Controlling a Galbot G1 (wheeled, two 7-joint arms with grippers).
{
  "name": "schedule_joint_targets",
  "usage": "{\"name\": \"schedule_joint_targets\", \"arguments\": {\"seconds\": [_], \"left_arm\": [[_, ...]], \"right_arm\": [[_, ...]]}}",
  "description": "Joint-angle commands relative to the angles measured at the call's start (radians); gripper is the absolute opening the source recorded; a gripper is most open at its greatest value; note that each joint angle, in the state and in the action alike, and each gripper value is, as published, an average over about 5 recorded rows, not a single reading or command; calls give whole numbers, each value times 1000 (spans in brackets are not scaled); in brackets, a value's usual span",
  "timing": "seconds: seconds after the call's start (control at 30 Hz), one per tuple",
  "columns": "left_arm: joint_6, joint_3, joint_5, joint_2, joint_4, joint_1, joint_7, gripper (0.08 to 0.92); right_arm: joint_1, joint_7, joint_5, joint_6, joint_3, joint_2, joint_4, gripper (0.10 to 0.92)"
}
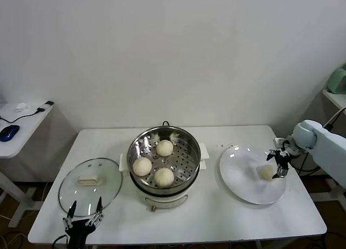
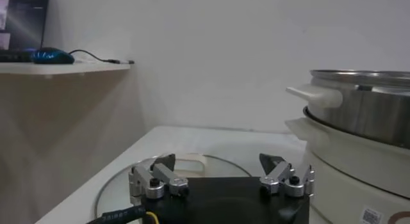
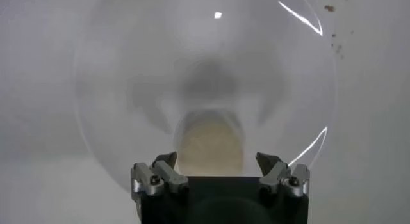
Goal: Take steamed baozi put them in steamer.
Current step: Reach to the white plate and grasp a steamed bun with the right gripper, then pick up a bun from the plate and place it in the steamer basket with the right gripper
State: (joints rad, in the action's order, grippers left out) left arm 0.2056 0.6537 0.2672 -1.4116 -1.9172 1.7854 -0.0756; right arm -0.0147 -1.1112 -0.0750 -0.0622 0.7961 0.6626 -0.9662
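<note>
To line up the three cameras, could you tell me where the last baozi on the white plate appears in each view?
Head view: baozi on the plate's right side, under the open right gripper.
Left wrist view: not in it.
Right wrist view: baozi just beyond the fingertips.
Shared landmark: the plate.

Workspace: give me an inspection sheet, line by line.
Surface: white table, a few dark crumbs near the plate.
Job's things: steamer at table centre holds three baozi; fourth baozi on the white plate, right side.
Clutter: glass lid with cream handle lying flat, left of the steamer.
Grippers: right claw open, poised over the plate's baozi, not gripping it; left claw open, idle at the near edge by the lid.
Cables: steamer cord behind the pot; mouse cable on the side shelf.
Surroundings: white wall; side shelf with blue mouse; pale green object far right.
</note>
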Motion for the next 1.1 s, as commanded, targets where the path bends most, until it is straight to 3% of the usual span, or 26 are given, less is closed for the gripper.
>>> {"name": "schedule_joint_targets", "arguments": {"seconds": [0.03,0.43,0.63,0.83,1.1], "left_arm": [[-1,2,2,-1,0,-1,0,823],[-3,16,-10,26,17,-38,2,823],[-1,-5,-13,19,18,-37,1,823],[-5,-7,-6,27,12,-45,0,823],[-13,-8,1,26,9,-53,-2,823]], "right_arm": [[-28,19,-25,-6,-12,28,31,817],[102,-37,26,-11,70,12,-45,529],[488,-107,212,-52,313,51,-186,533],[859,-119,488,-143,602,234,-321,548],[935,-53,667,-222,711,469,-433,568]]}}
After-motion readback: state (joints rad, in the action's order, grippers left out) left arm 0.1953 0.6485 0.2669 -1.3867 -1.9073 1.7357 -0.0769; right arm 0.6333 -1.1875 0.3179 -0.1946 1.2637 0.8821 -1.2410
